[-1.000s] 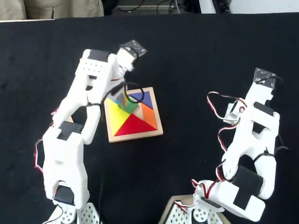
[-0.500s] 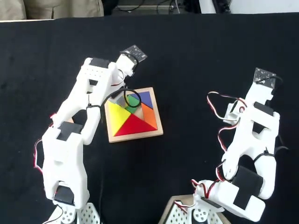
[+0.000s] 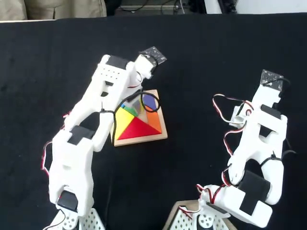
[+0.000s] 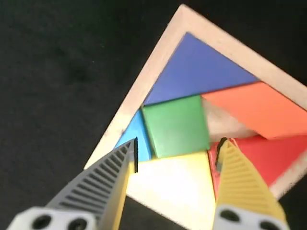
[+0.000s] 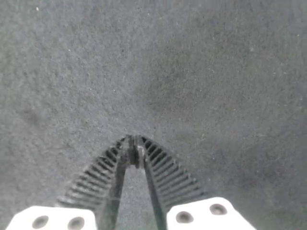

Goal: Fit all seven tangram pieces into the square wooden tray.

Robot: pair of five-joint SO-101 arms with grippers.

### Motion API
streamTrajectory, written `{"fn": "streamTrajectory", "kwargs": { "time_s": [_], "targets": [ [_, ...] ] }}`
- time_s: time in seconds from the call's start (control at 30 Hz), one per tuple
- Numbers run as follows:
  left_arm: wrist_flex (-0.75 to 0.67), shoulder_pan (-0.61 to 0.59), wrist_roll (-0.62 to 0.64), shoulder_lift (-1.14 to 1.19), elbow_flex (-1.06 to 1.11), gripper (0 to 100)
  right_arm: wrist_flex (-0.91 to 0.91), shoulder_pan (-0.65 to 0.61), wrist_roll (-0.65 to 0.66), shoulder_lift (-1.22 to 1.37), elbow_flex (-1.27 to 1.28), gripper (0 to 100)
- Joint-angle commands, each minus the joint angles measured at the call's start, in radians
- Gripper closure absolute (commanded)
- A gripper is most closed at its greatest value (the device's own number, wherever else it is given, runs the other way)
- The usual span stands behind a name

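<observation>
Wooden tray [image 4: 157, 62] holds blue, green, orange, red, yellow pieces [image 4: 175, 125].

Six plain colours in a pale square wooden tray [image 4: 144, 91] on black cloth [image 3: 216, 52].
We see a dark blue triangle [image 4: 206, 72], green square [image 4: 176, 125], orange piece [image 4: 264, 108], red triangle [image 4: 273, 158], yellow triangle [image 4: 168, 184] and light blue sliver [image 4: 138, 139]; the white plastic arms [image 3: 259, 139] are unpatterned.

One tray [image 3: 139, 140], six tangram pieces [image 4: 176, 125] showing (each a different colour), two arms [image 3: 91, 120].
</observation>
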Motion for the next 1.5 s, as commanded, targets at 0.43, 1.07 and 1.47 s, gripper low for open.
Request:
{"fn": "streamTrajectory", "kwargs": {
  "time_s": [0.43, 1.07, 1.47],
  "targets": [
    [-0.08, -0.101, -0.054, -0.002, -0.038, 73, -0.017, -0.012, 0.009, -0.002, -0.007, 98.7],
    [0.175, 0.019, 0.046, -0.063, -0.371, 73, -0.017, -0.012, 0.009, -0.002, -0.007, 98.7],
    [0.443, -0.344, 0.327, -0.333, -0.503, 72, -0.017, -0.014, 0.003, -0.001, 0.001, 98.7]
  ]
}}
